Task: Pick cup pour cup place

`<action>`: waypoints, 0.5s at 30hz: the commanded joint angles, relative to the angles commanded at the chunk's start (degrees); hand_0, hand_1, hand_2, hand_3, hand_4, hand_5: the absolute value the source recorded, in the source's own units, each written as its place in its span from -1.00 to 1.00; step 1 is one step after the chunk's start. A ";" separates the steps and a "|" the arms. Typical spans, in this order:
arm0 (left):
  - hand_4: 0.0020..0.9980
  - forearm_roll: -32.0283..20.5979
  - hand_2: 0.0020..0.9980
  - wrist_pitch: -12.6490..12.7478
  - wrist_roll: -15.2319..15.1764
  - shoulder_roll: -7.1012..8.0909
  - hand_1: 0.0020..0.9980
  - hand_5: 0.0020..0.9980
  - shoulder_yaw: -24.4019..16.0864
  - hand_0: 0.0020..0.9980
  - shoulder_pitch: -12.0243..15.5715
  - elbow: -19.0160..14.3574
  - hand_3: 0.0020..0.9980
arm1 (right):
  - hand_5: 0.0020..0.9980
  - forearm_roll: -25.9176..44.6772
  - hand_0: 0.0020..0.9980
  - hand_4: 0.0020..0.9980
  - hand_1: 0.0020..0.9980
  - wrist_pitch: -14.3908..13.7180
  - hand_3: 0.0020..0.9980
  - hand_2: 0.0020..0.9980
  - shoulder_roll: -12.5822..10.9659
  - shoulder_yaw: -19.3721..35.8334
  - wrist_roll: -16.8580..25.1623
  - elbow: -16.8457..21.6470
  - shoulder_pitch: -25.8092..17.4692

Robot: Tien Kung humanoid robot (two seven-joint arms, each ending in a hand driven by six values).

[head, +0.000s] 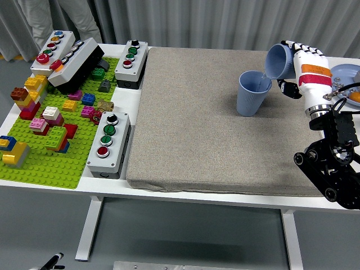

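A blue cup (252,94) stands upright on the grey mat (208,129), toward its far right. My right hand (295,64) is shut on a second blue cup (278,62), held tipped with its mouth down and left, just above the standing cup's rim. A thin stream shows between the two cups. The tip of the left hand just shows at the bottom edge, near the left.
A green baseplate (50,169) with several coloured bricks lies at the left. Button boxes (108,143) (131,63) (66,54) stand along it and at the back left. A blue plate (344,74) with food sits at the right edge. A person's legs (56,17) show at the far left.
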 joint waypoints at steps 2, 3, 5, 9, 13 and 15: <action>0.28 -0.02 0.77 0.01 0.00 0.00 0.60 0.96 0.00 0.69 0.05 0.00 0.58 | -1.00 -0.36 0.63 0.24 0.34 0.00 0.19 0.19 -0.03 -0.10 -0.32 0.02 0.00; 0.28 -0.03 0.77 0.02 0.01 0.00 0.60 0.96 -0.01 0.69 0.07 0.00 0.58 | -1.00 -0.48 0.63 0.24 0.34 0.00 0.19 0.19 -0.04 -0.14 -0.42 0.04 0.01; 0.28 0.00 0.77 0.01 0.02 0.01 0.60 0.96 0.01 0.69 0.10 0.00 0.58 | -1.00 -0.68 0.63 0.24 0.34 0.00 0.19 0.19 -0.06 -0.21 -0.59 0.11 0.00; 0.28 0.06 0.77 -0.02 0.03 0.03 0.60 0.96 0.04 0.69 0.22 0.00 0.58 | -1.00 -1.41 0.63 0.23 0.34 0.00 0.17 0.19 -0.15 -0.81 -1.24 0.23 -0.04; 0.28 0.00 0.77 0.02 0.01 0.03 0.60 0.96 0.02 0.69 0.23 0.00 0.58 | -1.00 -1.59 0.63 0.23 0.34 0.00 0.17 0.19 -0.31 -1.28 -1.40 0.27 -0.02; 0.28 0.03 0.77 0.01 0.02 0.04 0.60 0.96 0.02 0.69 0.19 0.00 0.58 | -1.00 -2.03 0.63 0.22 0.34 0.00 0.15 0.18 -0.52 -1.51 -1.62 0.39 0.12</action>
